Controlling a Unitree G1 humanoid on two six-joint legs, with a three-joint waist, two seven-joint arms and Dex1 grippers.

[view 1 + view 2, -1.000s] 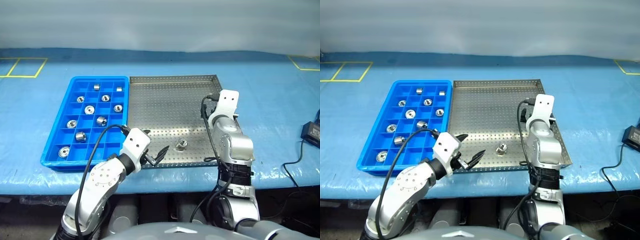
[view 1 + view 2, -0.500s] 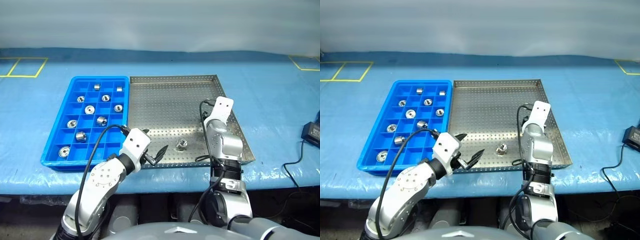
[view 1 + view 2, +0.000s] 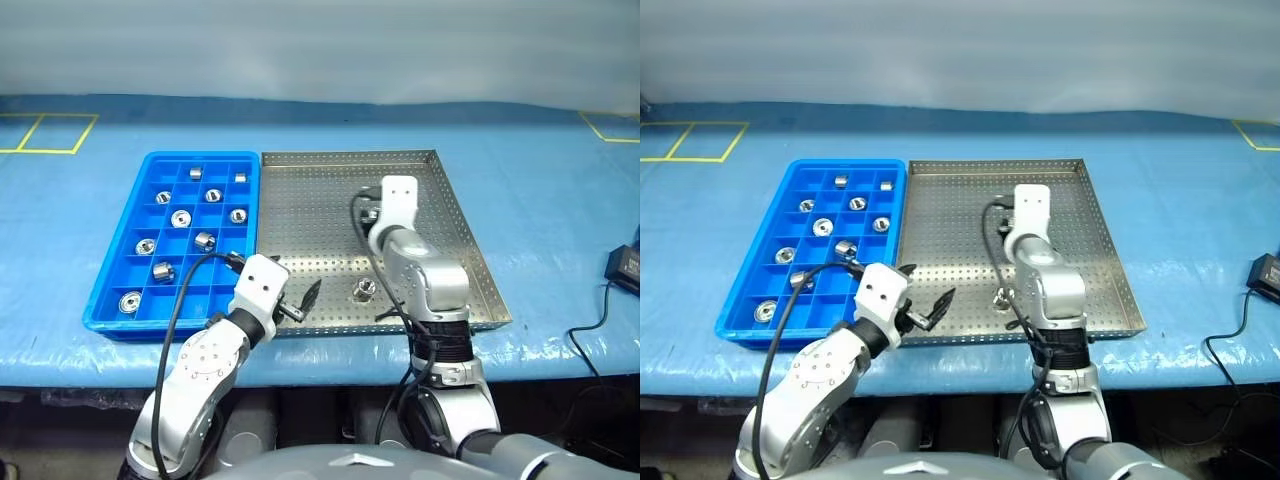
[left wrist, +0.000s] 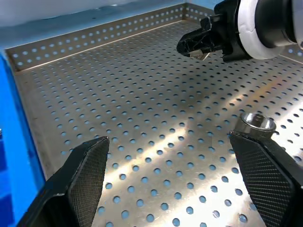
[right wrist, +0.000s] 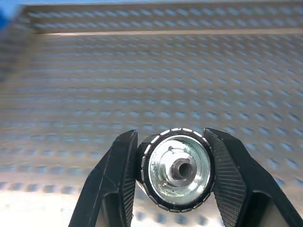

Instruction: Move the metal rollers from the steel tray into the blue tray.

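The steel tray lies at the table's centre, and the blue tray sits against its left side. Several metal rollers rest in the blue tray's compartments. One roller stands on the steel tray near its front edge. My right gripper hangs over the middle of the steel tray, shut on another roller with its end face turned toward the wrist. My left gripper is open and empty over the steel tray's front left part; the standing roller is by its right finger.
A blue cover spreads over the table, with yellow tape marks at the far left and far right. A black adapter with its cable lies near the right edge. The steel tray has a low raised rim.
My right arm has swung left from the steel tray's right rim to over its middle. My left gripper has shifted slightly left and stays open.
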